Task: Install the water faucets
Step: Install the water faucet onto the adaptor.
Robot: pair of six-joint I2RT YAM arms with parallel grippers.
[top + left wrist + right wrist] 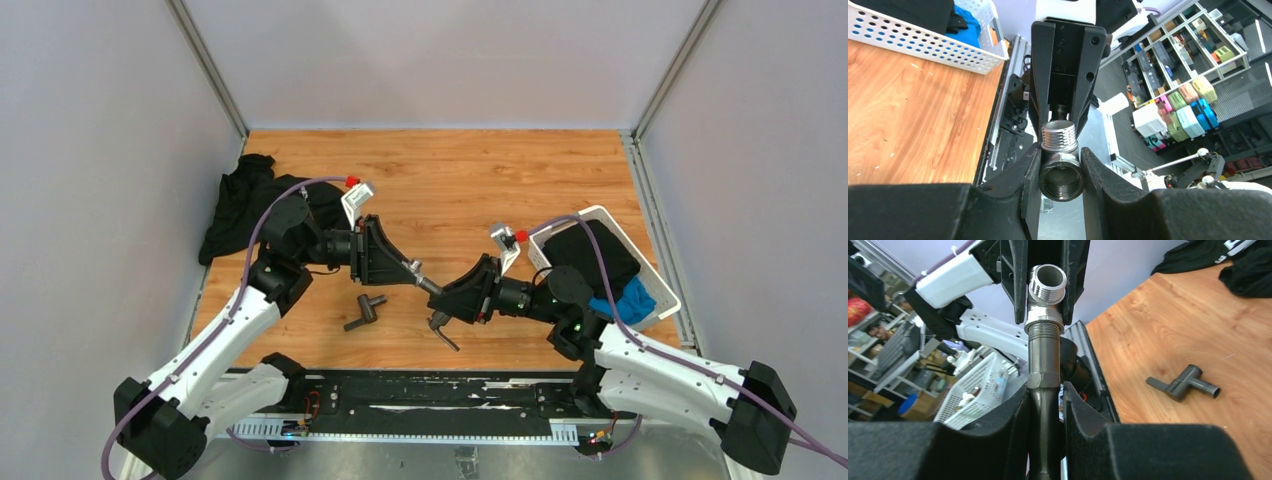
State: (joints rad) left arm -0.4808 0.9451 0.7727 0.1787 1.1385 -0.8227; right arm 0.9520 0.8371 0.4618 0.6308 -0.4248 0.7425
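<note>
Two water faucet parts meet in mid-air over the table's middle. My left gripper (405, 267) (1061, 152) is shut on a small metal tee fitting (1061, 172) (1047, 290) with a silver threaded stub. My right gripper (452, 291) (1046, 390) is shut on a dark-grey faucet pipe (1043, 360) (432, 285), whose threaded end sits in the tee. Just below the right gripper shows a thin lever handle (442, 328); it hangs from the held pipe. A T-shaped faucet piece (365, 312) (1184, 382) lies loose on the table.
A white plastic basket (662, 292) (923, 46) with black and blue cloth stands at the right edge. A black cloth garment (240, 200) (1238, 262) lies at the back left. Grey walls enclose the wooden table (450, 180) on three sides.
</note>
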